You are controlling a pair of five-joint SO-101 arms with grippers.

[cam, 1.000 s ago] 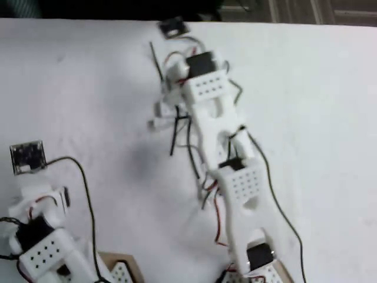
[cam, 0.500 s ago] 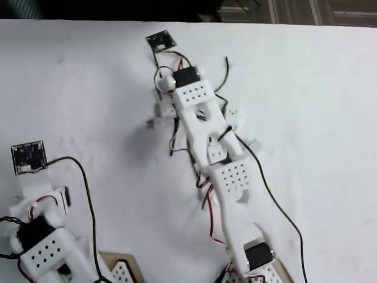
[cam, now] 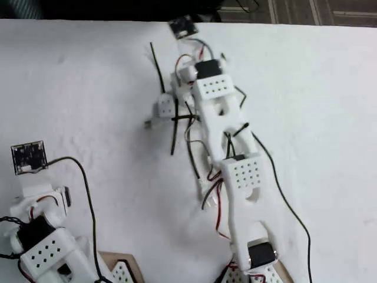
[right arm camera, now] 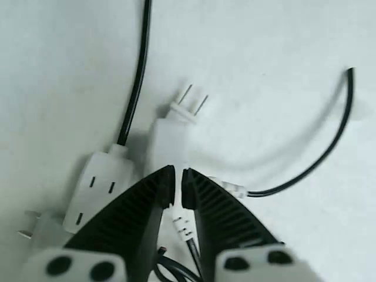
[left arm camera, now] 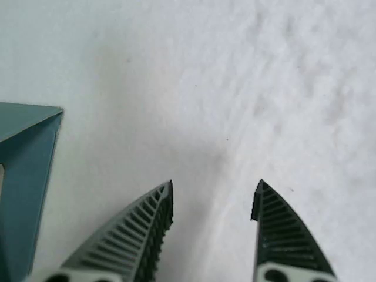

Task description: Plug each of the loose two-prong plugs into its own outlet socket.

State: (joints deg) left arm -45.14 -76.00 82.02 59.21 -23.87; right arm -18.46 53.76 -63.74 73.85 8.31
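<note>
My right gripper (right arm camera: 177, 171) is nearly shut above a white two-prong plug (right arm camera: 169, 138), whose prongs (right arm camera: 191, 97) point away over the cloth. Right beside it lies a white outlet socket (right arm camera: 97, 189) with slots facing up and a black cord (right arm camera: 140, 64) leaving it. Another plug (right arm camera: 32, 226) peeks out past the socket. In the high view the right arm (cam: 227, 127) stretches across the table's middle to this white cluster (cam: 162, 109). My left gripper (left arm camera: 212, 191) hangs open over bare cloth, nothing between its fingers (left arm camera: 147, 226).
A loose black cord (right arm camera: 332, 141) curves on the cloth near the plug. Black cords (cam: 156, 66) also lie around the right wrist. A teal edge (left arm camera: 26, 176) sits beside my left gripper. The left arm (cam: 41, 236) stays at the near left corner.
The right arm swung left, then back to the right, leaving the plug cluster where it was. The left arm has not moved.
</note>
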